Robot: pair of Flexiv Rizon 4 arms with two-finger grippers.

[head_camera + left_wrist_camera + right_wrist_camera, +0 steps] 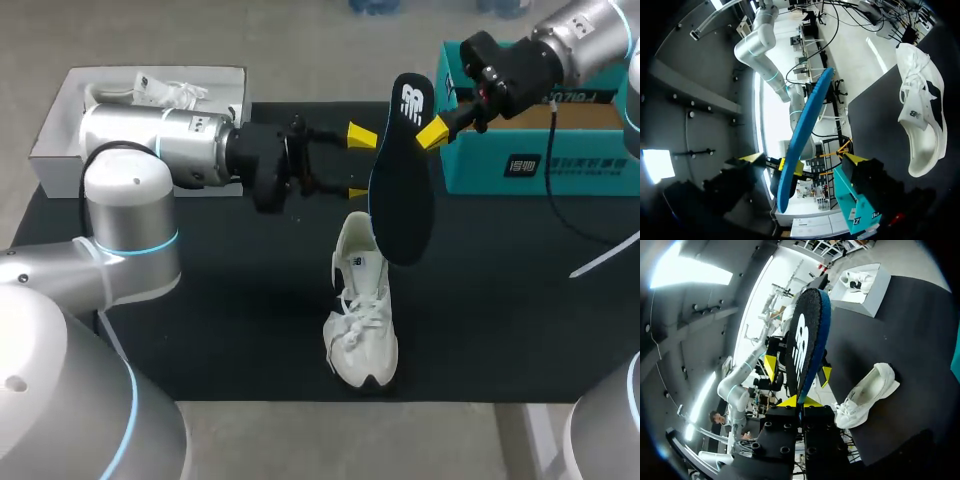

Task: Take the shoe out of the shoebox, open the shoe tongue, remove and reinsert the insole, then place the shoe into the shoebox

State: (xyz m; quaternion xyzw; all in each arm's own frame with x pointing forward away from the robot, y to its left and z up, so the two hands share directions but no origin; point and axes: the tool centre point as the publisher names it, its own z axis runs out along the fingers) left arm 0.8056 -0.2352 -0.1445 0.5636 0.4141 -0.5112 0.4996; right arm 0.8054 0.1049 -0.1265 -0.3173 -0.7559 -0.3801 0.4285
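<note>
Inside white box (55, 125), another white shoe (165, 93).

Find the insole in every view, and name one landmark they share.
Head view: the insole hangs upright above the white shoe, pinched by the right gripper.
Left wrist view: edge-on, just ahead of the left gripper and its open fingers.
Right wrist view: rising from between the right gripper fingers.
Shared landmark: the white shoe lying on the table.
</note>
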